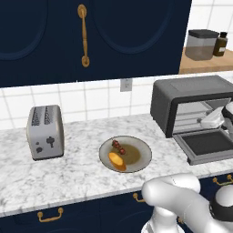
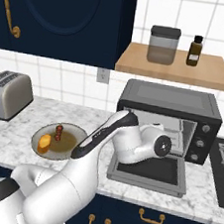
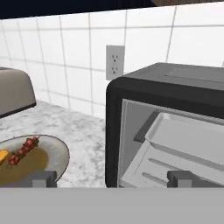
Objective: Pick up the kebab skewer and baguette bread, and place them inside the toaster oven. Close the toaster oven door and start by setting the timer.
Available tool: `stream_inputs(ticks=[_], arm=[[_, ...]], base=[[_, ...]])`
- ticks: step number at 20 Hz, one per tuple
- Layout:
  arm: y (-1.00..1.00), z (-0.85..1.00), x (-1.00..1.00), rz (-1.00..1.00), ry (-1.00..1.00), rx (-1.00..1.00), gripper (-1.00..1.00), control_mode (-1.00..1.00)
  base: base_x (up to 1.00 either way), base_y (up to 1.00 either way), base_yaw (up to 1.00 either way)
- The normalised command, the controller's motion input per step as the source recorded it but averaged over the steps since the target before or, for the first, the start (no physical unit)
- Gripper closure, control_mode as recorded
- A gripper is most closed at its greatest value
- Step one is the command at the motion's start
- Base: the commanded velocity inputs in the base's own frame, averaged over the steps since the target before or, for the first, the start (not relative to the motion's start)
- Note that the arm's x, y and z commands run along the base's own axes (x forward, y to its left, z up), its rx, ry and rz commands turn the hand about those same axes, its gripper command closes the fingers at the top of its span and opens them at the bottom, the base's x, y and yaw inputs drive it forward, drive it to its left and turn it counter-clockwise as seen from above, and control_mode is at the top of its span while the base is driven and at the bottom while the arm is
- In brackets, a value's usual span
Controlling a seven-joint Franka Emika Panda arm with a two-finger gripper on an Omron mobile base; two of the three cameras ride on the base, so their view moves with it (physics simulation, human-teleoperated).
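The gripper (image 3: 111, 178) hangs in front of the toaster oven (image 2: 169, 109), just above its lowered toaster oven door (image 2: 148, 173), with its jaws spread wide and nothing between them. In the hand view the two finger tips (image 3: 43, 177) stand far apart, one over the near rim of the plate (image 3: 61, 151), the other before the oven's mouth, so the camera looks partly into the cavity and its metal tray (image 3: 188, 138). The relation that matters: both foods lie off to the gripper's side, away from the oven and lower, on the round plate that sits on the marble counter (image 1: 77, 175) between the oven and the silver toaster (image 1: 44, 132). The kebab skewer (image 1: 119, 146) lies on the plate's farther part, its long axis running on a slant across the plate; it is a thin stick with dark reddish chunks. The baguette bread (image 1: 117, 160) lies nearer the counter's front edge, close beside the skewer though whether they touch is unclear, a short golden-orange loaf. I judge that the next move calls for a swing sideways and down toward the plate, as neither food is yet in the oven
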Motion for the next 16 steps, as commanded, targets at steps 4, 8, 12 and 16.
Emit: stream_inputs(ticks=[4, 8, 12, 16], arm=[[-0.17, 0.00, 0.37, 0.00, -0.18, 0.06, -1.00, -1.00], [-0.28, 0.00, 0.20, 0.00, -0.17, 0.11, -1.00, -1.00], [-0.27, -0.04, 0.31, -0.01, -0.07, 0.07, -1.00, -1.00], [-0.24, -0.11, 0.34, -0.01, 0.00, 0.05, -1.00, -1.00]], base=[[0.00, 0.00, 0.00], [0.00, 0.00, 0.00], [0.00, 0.00, 0.00], [0.00, 0.00, 0.00]])
